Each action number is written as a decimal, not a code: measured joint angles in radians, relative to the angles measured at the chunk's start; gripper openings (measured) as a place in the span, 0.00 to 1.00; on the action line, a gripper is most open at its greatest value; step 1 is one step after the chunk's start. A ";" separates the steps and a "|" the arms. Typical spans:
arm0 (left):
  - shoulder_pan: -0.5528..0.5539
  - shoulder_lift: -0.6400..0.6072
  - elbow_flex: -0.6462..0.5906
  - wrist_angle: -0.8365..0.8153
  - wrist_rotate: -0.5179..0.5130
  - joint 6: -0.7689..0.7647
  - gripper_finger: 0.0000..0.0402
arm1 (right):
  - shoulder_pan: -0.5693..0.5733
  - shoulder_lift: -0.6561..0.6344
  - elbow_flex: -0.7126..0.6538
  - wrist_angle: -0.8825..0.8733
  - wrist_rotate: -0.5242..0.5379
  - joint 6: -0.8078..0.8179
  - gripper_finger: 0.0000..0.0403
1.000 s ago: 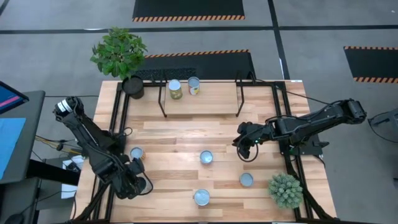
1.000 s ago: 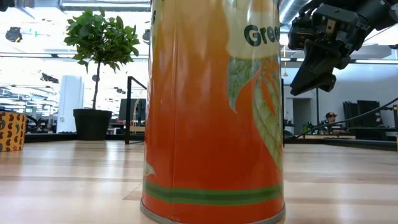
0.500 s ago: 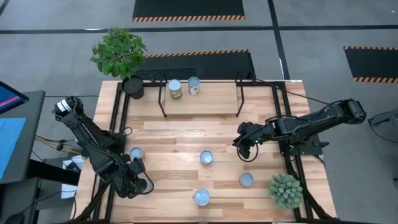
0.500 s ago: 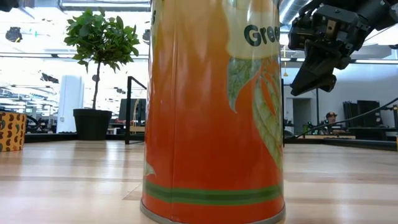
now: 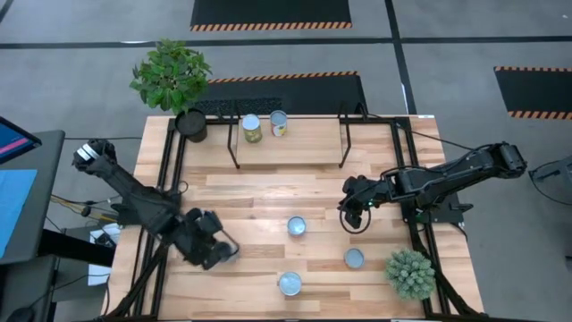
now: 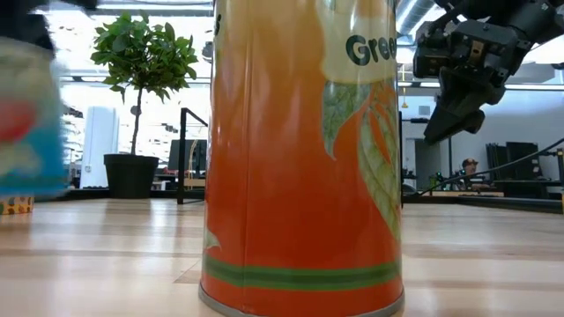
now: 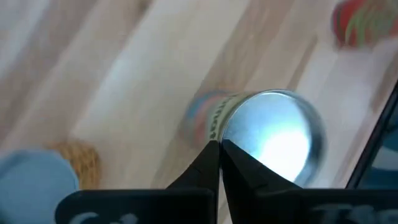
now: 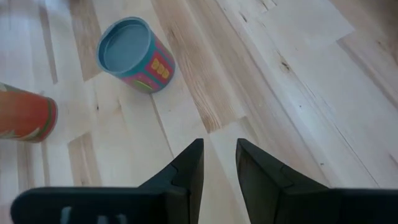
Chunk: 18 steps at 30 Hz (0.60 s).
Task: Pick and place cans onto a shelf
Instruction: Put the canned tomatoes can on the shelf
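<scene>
My left gripper is over the table's near left part, shut on a can with a silvery top. That can shows blurred and off the table in the low view; in the high view the gripper hides it. My right gripper hangs open and empty above the table's right part and also shows in the low view. Four cans stand on the table. Two cans stand on the shelf at the far edge. My left gripper has its two fingertips together at the rim of the can's top, with only a thin gap between them. It seems to pinch the rim. The can is lifted clear of the table, its labelled side below the top.
A black plant pot with a leafy plant stands at the far left corner, and a small green plant at the near right. Black mount frames run along both table sides. An orange can stands right before the low camera. A blue-topped can lies ahead of my right gripper.
My left gripper has swung fast from the near left corner toward the table's right and a little toward the far edge. The can that stood at the left no longer shows there. A blurred can has come into the low view at the left, clear of the table.
</scene>
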 joint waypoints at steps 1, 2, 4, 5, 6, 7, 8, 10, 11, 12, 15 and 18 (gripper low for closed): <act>0.031 -0.001 0.012 0.000 -0.001 0.032 0.00 | 0.000 0.000 0.000 -0.001 0.000 0.000 0.29; 0.064 -0.001 0.026 -0.001 -0.003 0.067 0.00 | 0.000 0.000 0.000 -0.001 0.000 0.000 0.29; 0.132 -0.001 0.057 0.003 -0.005 0.146 0.00 | 0.000 0.000 0.000 -0.001 0.000 0.000 0.29; 0.168 -0.001 0.071 0.007 -0.006 0.183 0.00 | 0.000 0.000 0.000 -0.002 0.000 0.000 0.29; 0.207 -0.001 0.083 0.012 -0.006 0.218 0.00 | 0.000 0.000 0.000 -0.003 0.000 0.000 0.29; 0.248 -0.001 0.095 0.015 -0.006 0.253 0.00 | 0.000 0.000 0.000 -0.003 0.000 0.000 0.29; 0.288 -0.001 0.108 0.017 -0.011 0.288 0.00 | 0.000 0.000 0.000 -0.003 0.000 0.000 0.29; 0.372 -0.001 0.133 0.025 -0.024 0.357 0.00 | 0.000 0.000 0.000 -0.003 0.000 0.000 0.29; 0.414 -0.001 0.146 0.027 -0.026 0.396 0.00 | 0.000 0.000 0.000 -0.003 0.000 0.000 0.29; 0.459 0.001 0.159 0.028 -0.025 0.437 0.00 | 0.000 0.000 0.000 -0.003 0.000 0.000 0.29; 0.592 0.009 0.189 0.053 -0.013 0.572 0.00 | 0.000 0.000 0.000 -0.003 0.000 0.000 0.29; 0.731 0.028 0.212 0.101 0.013 0.683 0.00 | 0.000 0.000 0.000 -0.002 0.000 -0.001 0.29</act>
